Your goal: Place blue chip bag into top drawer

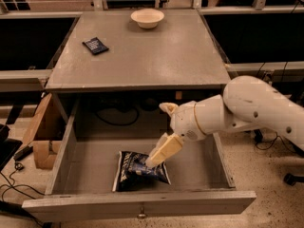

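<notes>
The blue chip bag (137, 171), dark blue crinkled foil with white print, lies flat on the floor of the open top drawer (142, 203), near its front, left of centre. My gripper (157, 136) is inside the drawer just right of and above the bag. It is open wide. The lower finger (165, 150) points down-left with its tip at the bag's upper right edge. The upper finger (167, 109) points away from the bag. The bag is not held.
On the tabletop (156, 56) stand a white bowl (147, 18) at the back and a small flat dark blue packet (95, 45) at the left. A cardboard box (40, 137) sits left of the drawer. Cables lie on the floor at left.
</notes>
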